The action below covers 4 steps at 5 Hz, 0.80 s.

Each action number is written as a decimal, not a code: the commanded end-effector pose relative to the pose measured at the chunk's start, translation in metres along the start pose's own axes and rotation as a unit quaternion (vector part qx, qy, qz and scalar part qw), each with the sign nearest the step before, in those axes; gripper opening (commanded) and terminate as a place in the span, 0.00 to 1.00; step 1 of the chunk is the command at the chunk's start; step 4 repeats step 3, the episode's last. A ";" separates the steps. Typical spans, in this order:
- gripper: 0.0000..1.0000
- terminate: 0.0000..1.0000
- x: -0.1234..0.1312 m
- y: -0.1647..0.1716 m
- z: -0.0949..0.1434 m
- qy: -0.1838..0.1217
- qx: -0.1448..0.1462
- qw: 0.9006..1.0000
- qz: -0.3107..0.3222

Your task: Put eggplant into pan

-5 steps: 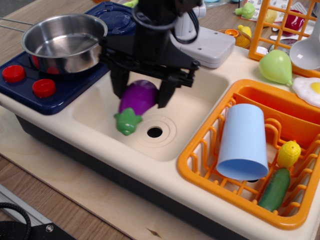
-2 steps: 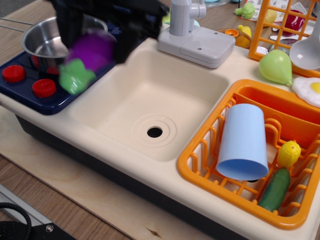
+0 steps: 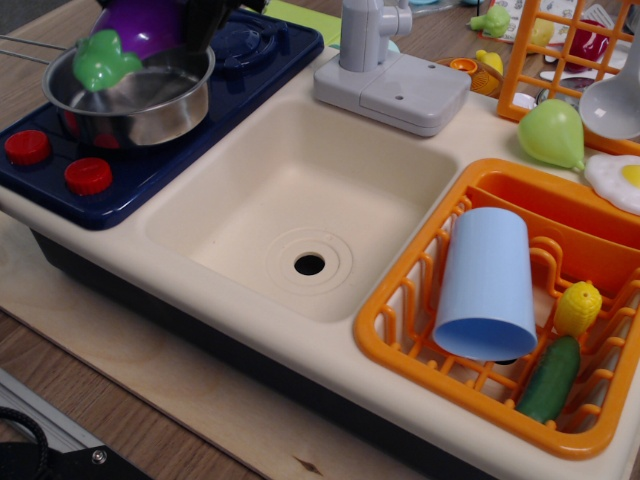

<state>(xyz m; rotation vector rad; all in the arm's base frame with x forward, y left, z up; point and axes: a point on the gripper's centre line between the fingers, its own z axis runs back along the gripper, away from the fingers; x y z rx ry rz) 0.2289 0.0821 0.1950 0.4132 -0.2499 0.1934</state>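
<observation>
Gripper (image 3: 165, 12) mostly cut off by top edge; only dark fingers visible either side of eggplant (image 3: 135, 28), apparently clamped on it. Held in air over pan (image 3: 130, 95), green cap pointing down-left over near-left rim, purple body up and back toward gripper. Not resting on pan floor as far as visible; underside hidden by cap, contact with rim hard to rule out. Tilted hold probably follows from grabbing across the body, so cap hangs lowest. Pan sitting on blue stove (image 3: 200, 110) at left of sink (image 3: 300, 210), handle sticking out left. Sink basin empty. Orange rack (image 3: 400, 340) at right holding blue cup (image 3: 485, 285), cucumber (image 3: 550, 378), corn (image 3: 578, 307); pear (image 3: 550, 133) behind it, well clear. Remaining step by judgement: lower slightly, centre over pan, release. Risk: cap catching rim and tipping eggplant out.
</observation>
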 end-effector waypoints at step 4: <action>1.00 1.00 0.003 0.023 -0.016 -0.070 0.009 0.997 -0.033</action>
